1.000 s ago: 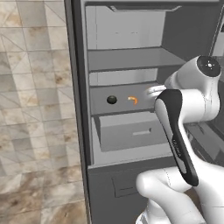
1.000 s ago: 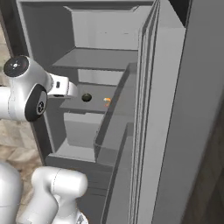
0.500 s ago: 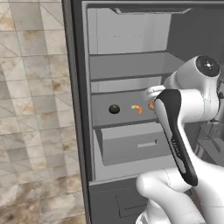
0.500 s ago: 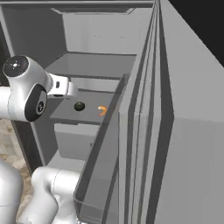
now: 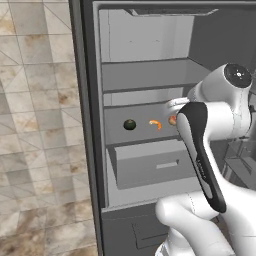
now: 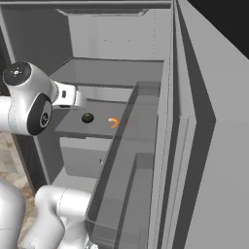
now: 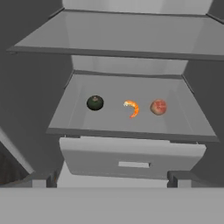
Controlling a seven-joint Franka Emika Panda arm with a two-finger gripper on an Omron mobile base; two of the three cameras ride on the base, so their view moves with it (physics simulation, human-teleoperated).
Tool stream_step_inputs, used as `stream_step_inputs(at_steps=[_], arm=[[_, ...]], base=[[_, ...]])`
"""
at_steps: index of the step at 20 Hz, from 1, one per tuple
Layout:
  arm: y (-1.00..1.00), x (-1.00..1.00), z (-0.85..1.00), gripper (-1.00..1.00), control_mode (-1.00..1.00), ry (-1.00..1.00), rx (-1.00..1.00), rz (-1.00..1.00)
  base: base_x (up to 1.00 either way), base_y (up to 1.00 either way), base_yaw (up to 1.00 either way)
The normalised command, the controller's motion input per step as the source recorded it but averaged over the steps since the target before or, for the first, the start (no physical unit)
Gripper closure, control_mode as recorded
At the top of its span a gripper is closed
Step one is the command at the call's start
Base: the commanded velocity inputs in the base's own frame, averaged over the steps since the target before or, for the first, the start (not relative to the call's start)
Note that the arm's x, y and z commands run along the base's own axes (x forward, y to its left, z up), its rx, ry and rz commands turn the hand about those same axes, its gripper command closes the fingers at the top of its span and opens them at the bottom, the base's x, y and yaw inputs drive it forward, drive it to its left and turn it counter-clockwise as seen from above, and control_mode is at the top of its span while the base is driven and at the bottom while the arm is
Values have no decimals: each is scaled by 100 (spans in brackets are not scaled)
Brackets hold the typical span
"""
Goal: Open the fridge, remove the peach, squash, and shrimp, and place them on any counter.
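Fridge [image 7: 39,87] open, pale grey shelf | squash [image 7: 95,103], shrimp [image 7: 132,108], peach [image 7: 158,106] in a row | tiled wall [image 5: 35,125] | jaws spread, empty

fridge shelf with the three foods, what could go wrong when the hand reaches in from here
The squash, shrimp and peach lie in a row, so the open hand could nudge a neighbour. The round ones might roll off the shelf edge. The upper shelf may crowd the wrist.

Fridge [image 5: 150,75] pale grey inside with dark grey outer frame, squash [image 7: 95,103] dark green near black, shrimp [image 7: 131,108] bright orange, peach [image 7: 158,106] mottled orange-red and tan, drawer [image 7: 131,157] light grey, floor tiles [image 5: 35,125] beige-brown marbled
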Motion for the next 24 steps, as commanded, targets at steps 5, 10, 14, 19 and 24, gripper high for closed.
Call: stream_step_inputs(at_steps=[5,10,14,19,24], arm=[[0,7,-14,-100,-100,0,0,0],[-5,3,-38,-100,-100,5,0,0],[-9,0,-20,-100,-100,6,0,0],[-8,11,-49,-100,-100,4,1,0],[0,32,-45,-100,-100,0,5,0]], base=[[0,0,0],[0,0,0],[0,0,0],[0,0,0],[0,0,0]])
